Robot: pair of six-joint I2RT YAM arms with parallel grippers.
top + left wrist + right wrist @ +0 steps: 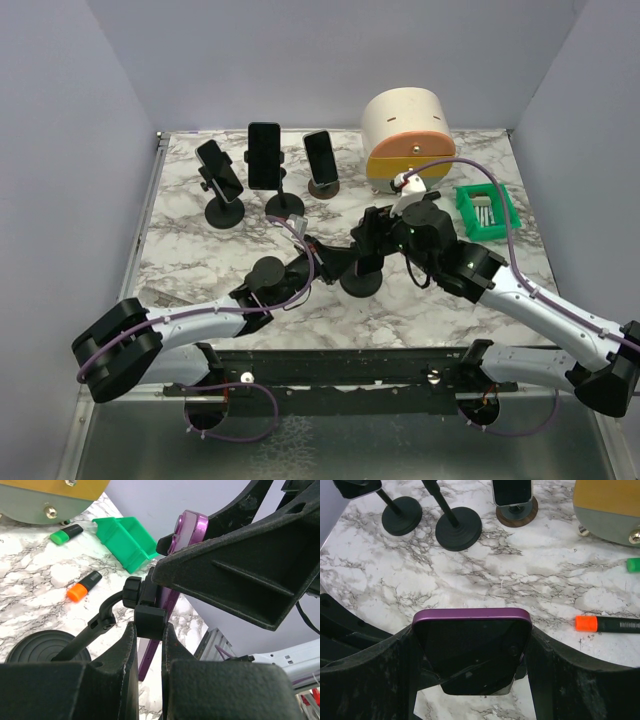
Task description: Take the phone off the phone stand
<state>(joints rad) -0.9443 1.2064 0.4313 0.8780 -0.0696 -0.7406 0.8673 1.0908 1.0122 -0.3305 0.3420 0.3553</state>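
A purple phone [470,645] with a dark screen sits in the clamp of a black phone stand [107,617] at the table's middle. The stand's round base [360,283] rests on the marble. My right gripper [471,630] comes from the right and is shut on the phone, one finger pressed against each long edge. My left gripper [149,630] reaches in from the left and is shut on the black block of the stand's clamp, just behind the phone [187,530]. In the top view the right gripper [378,228] hides most of the phone.
Three other phones on stands [220,172] [264,155] [320,155] line the back. A beige and orange cylinder [404,140] stands at the back right, with a green bin [486,210] beside it. An orange marker [607,624] and a green marker [66,534] lie near the cylinder.
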